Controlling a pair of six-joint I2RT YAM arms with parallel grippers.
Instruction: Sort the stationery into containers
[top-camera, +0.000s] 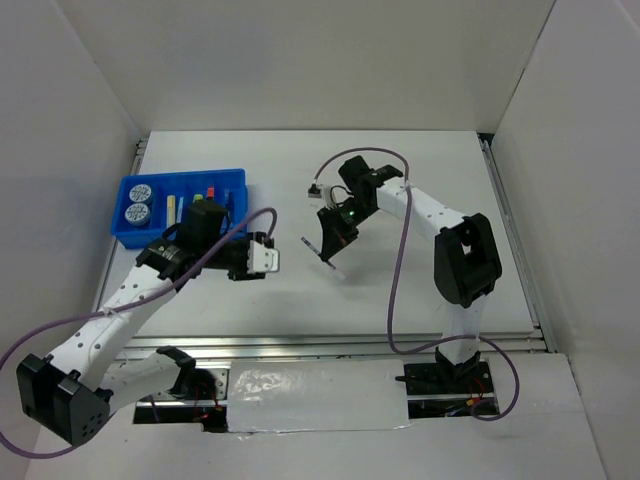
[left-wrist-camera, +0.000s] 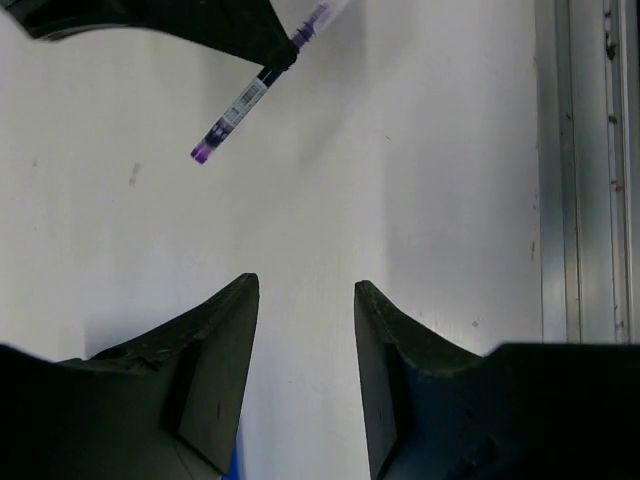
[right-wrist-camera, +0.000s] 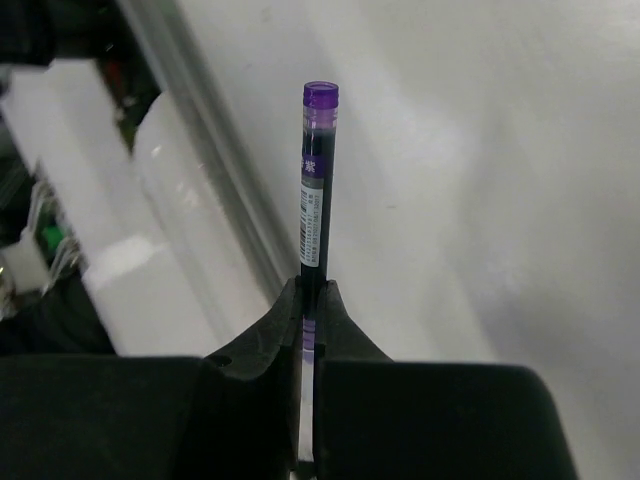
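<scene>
My right gripper (top-camera: 333, 238) is shut on a thin purple pen (top-camera: 312, 246) and holds it above the middle of the table. In the right wrist view the pen (right-wrist-camera: 316, 190) sticks straight out past the closed fingertips (right-wrist-camera: 313, 290), purple cap outermost. My left gripper (top-camera: 268, 258) is open and empty, just left of the pen. In the left wrist view the pen (left-wrist-camera: 240, 105) hangs from the right gripper above my open jaws (left-wrist-camera: 306, 290). The blue tray (top-camera: 232, 178) stands at the back left with two round pots (top-camera: 137, 201), a cream bar (top-camera: 172, 208) and capped items; my left arm hides part of it.
White walls close in the table on the left, back and right. Metal rails run along the right edge (top-camera: 515, 240) and the near edge (top-camera: 330, 345). Purple cables (top-camera: 398, 290) loop off both arms.
</scene>
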